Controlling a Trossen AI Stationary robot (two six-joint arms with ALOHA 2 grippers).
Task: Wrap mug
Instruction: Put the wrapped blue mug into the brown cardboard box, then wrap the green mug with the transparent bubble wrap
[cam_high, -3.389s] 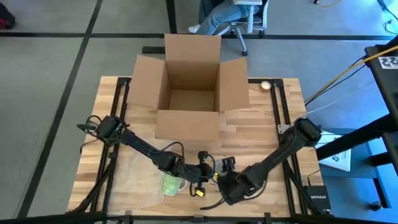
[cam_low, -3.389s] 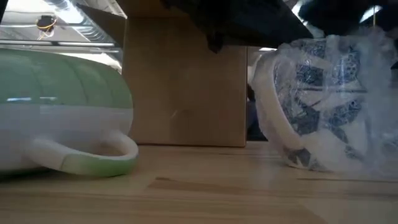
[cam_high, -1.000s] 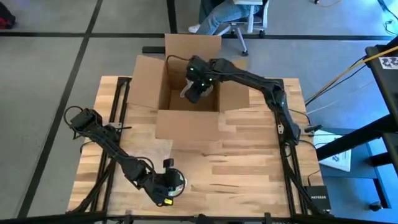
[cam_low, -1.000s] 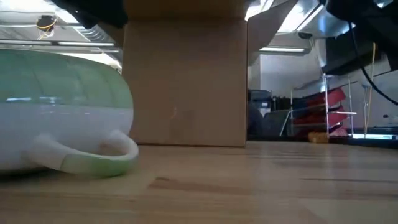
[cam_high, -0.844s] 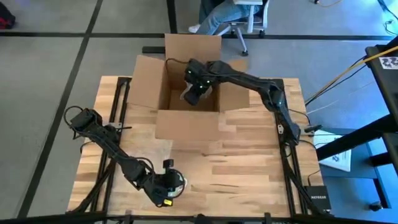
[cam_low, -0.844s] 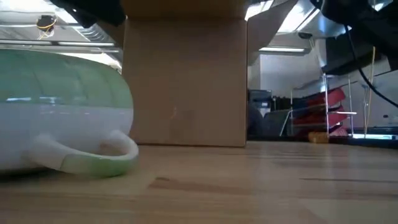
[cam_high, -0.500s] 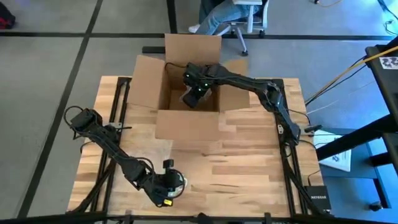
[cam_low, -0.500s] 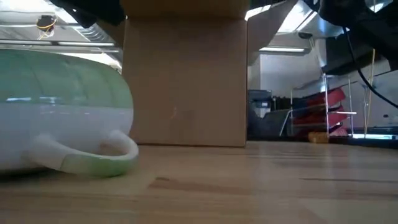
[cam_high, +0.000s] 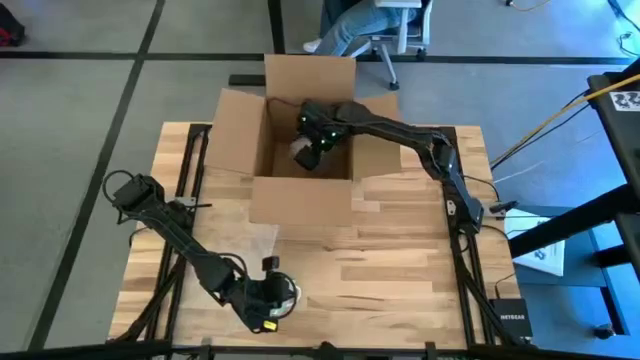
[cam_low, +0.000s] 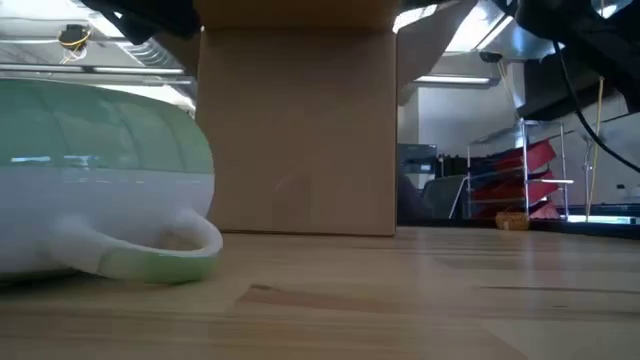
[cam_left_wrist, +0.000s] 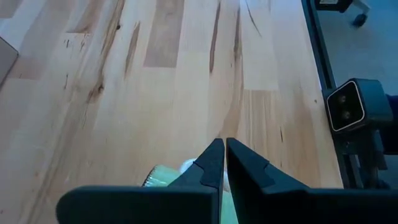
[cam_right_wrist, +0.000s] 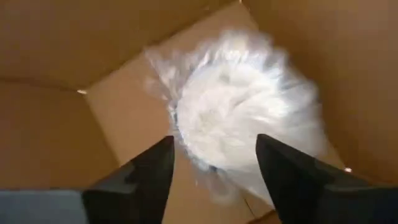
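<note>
Cardboard dominates the scene: the open brown box (cam_high: 303, 150) stands at the far middle of the wooden table (cam_high: 400, 270), flaps spread wide, presumably so an arm can reach straight down into it; the right arm stretches from its base at the table's right edge across to that opening, and the right gripper (cam_high: 315, 145) hangs inside the box, its jaws apart with a bundle of clear bubble wrap (cam_right_wrist: 249, 124) lying just beyond them on the box floor; whether something is inside that bundle cannot be told, and the spread jaws suggest it is released, not gripped; the left arm lies low along the near left of the table, and the left gripper (cam_high: 272, 303) sits at the near edge, its jaws together, tips touching, with nothing between them; the mug (cam_low: 100, 180), green with a pale handle, lies on the bare wood just under and behind those closed jaws, its side to the low camera and the handle resting on the table; no wrap lies round it, though a clear sheet lies flat beside it, so by my judgement the wrapping of this mug is not yet begun
</note>
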